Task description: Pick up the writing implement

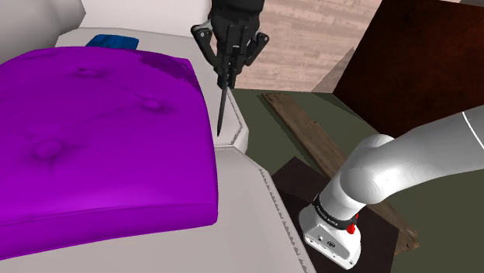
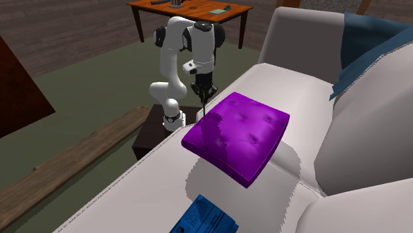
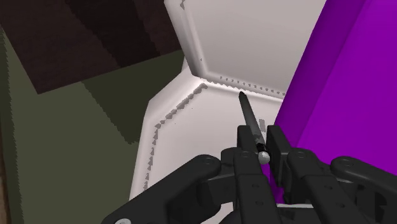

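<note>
The gripper (image 3: 261, 137) has its fingers closed narrow on the pen (image 3: 250, 113). They clasp it near the top end, where a small pale cap shows, and the rest hangs straight down. The pen is a thin, smooth black rod that tapers to a point. Its tip is at the front corner of the sofa (image 1: 248, 217) seat, by the stitched seam; I cannot tell whether it is quite clear of the seat.

The step in hand looks like the lift. To do it well, keep the squeeze firm, since a slick round shaft held near one end may swivel or slide. Rise straight up without tilting the wrist, so the tip neither drags on the seam nor brushes the cushion (image 1: 93, 139) just beside it.

The sofa is plain pale grey with rounded edges. The cushion is purple, square, plump and dimpled with tufts, and lies near that corner. Farther along the seat lies a flat blue thing (image 1: 112, 40). Off the sofa, a rough brown plank (image 1: 310, 136) lies on a dull green rug (image 1: 434, 209), with a wooden table (image 2: 192, 8) beyond.
</note>
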